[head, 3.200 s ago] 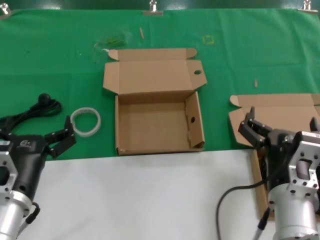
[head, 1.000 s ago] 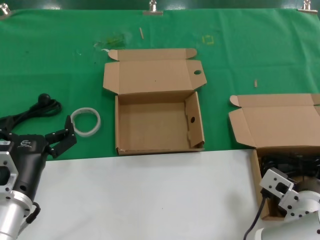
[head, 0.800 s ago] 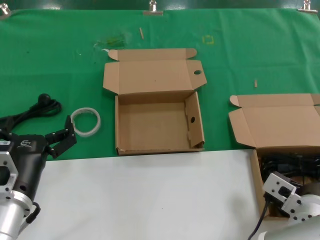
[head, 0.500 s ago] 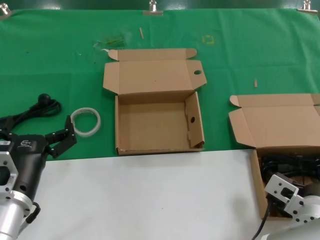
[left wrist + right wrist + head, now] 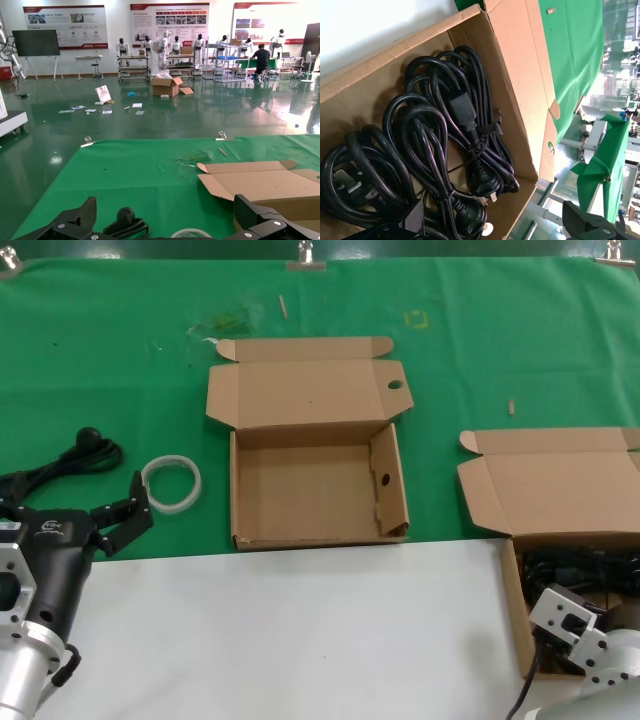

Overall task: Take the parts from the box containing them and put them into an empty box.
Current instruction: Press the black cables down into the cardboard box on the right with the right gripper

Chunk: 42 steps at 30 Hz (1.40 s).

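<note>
Down at your right, the box of cables [image 5: 573, 570] sits at the table's near-right corner, lid flap open toward the back. Black cords [image 5: 445, 150] are coiled in bundles inside, tied, with moulded plug ends showing; they fill most of the floor of that box. Your right gripper [image 5: 600, 225] hangs right over them; only one dark fingertip shows in the right wrist view, but the gripper is wide open. In the head view just the arm's grey wrist block shows over the box.

Mid-table, the empty box [image 5: 315, 490] stands open, lid back, round hole in the lid tab, small hole in the right wall.

Your left gripper [image 5: 122, 518] is parked at the near-left, fingers spread wide, holding nothing. Just beside it lie a white ring [image 5: 171, 483] and a black cord with a knob [image 5: 75, 455].

Surface: green cloth [image 5: 500, 330] at the back, white sheet [image 5: 300, 630] in front, clips along the far edge. Room: glossy green floor, wall posters, racks, people far off.
</note>
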Motion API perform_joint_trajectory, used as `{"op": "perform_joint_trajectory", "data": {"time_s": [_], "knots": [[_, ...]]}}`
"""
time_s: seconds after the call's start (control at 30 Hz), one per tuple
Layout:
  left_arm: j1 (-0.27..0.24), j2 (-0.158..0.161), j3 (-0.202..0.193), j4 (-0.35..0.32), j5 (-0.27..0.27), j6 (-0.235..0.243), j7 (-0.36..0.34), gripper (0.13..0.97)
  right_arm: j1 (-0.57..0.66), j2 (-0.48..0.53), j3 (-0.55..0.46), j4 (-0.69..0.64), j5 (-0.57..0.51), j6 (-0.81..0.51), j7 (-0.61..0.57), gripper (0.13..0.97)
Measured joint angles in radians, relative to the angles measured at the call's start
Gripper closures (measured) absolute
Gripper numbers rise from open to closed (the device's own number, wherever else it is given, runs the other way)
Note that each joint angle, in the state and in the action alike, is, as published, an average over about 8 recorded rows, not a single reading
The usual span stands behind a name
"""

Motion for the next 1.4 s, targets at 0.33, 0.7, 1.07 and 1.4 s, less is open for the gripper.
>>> {"op": "perform_joint_trajectory", "data": {"time_s": [0.33,0.7,1.07,1.4], "knots": [[0.000,0.000,0.000,0.000,0.000,0.000,0.000,0.132,0.007,0.000,0.005,-0.024,-0.001,-0.022,0.001,0.129],[0.000,0.000,0.000,0.000,0.000,0.000,0.000,0.132,0.032,0.004,0.027,-0.106,0.010,-0.089,0.009,0.129],[0.000,0.000,0.000,0.000,0.000,0.000,0.000,0.132,0.069,0.047,0.029,-0.192,0.023,-0.145,0.032,0.129],[0.000,0.000,0.000,0.000,0.000,0.000,0.000,0.132,0.083,0.079,-0.003,-0.194,0.053,-0.138,0.053,0.129]]}}
